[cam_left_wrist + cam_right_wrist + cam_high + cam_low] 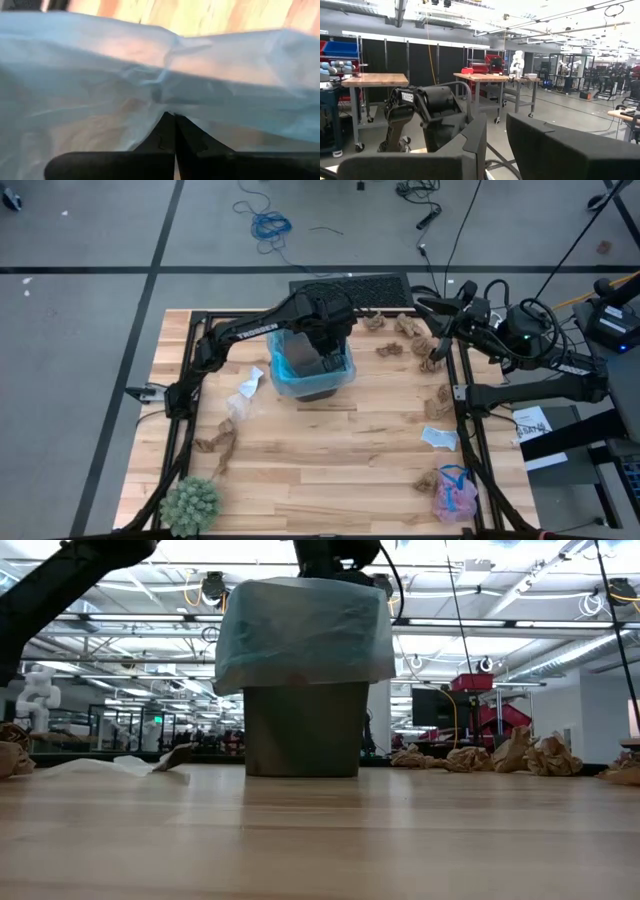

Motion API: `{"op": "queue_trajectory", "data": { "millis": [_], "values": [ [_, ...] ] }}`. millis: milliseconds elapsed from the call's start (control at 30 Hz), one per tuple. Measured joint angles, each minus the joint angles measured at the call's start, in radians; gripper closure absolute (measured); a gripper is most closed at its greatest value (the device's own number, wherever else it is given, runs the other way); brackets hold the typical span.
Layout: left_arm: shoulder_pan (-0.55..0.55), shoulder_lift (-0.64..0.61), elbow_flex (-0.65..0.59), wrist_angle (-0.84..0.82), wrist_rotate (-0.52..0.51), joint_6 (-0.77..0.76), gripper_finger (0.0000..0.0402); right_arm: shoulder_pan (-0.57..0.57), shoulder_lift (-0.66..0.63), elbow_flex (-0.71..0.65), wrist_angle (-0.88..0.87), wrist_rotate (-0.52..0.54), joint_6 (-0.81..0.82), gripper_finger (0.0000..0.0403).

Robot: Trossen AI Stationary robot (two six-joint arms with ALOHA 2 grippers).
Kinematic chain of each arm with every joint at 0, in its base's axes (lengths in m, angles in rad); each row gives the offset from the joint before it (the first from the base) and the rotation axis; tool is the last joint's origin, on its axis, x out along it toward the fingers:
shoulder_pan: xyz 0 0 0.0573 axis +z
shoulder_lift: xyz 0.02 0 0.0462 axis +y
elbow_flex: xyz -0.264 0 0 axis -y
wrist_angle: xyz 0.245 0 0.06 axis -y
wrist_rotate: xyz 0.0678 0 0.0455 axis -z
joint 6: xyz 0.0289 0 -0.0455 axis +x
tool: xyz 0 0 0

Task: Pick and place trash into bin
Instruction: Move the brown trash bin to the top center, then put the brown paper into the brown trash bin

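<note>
The bin (pixel 312 370), a dark wastebasket lined with a light-blue bag, stands upright near the table's middle and shows in the middle of the low view (pixel 305 680). My left gripper (pixel 326 356) reaches down into its mouth, fingers shut (pixel 173 119), with the bag all around them. My right gripper (pixel 432 308) hovers open (pixel 496 127) above the far right of the table and holds nothing. Brown paper wads (pixel 405 328) lie below and beside it. More brown wads (pixel 437 402), a white paper bit (pixel 438 438) and the pink mesh puff (pixel 455 495) lie on the boards along the right side. My left gripper comes from above into the bin. Its shut fingertips (pixel 165 131) stand right at a creased fold of the bag's lining (pixel 160 95). I cannot tell whether they touch or pinch it.
White paper bits (pixel 248 387) and a brown wad (pixel 215 445) lie left of the bin. A round green spiky plant (pixel 190 505) sits at the near left corner. A dark keyboard (pixel 350 288) lies past the far edge. Bare boards stretch near of the bin (pixel 330 460).
</note>
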Motion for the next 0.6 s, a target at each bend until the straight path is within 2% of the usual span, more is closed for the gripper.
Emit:
{"op": "queue_trajectory", "data": {
  "millis": [267,433,600],
  "values": [
    [-0.008,-0.072,0.001,-0.001,-0.005,-0.053,0.0402,0.000,0.000,0.000,-0.003,0.000,0.000,0.0334],
    [-0.019,-0.161,0.002,0.011,-0.006,-0.085,0.0402,0.000,0.007,0.000,-0.022,-0.002,0.000,0.0334],
    [-0.035,-0.262,0.002,0.111,-0.007,-0.103,0.0402,0.000,0.022,0.001,-0.029,-0.026,0.000,0.0334]
  ]
}}
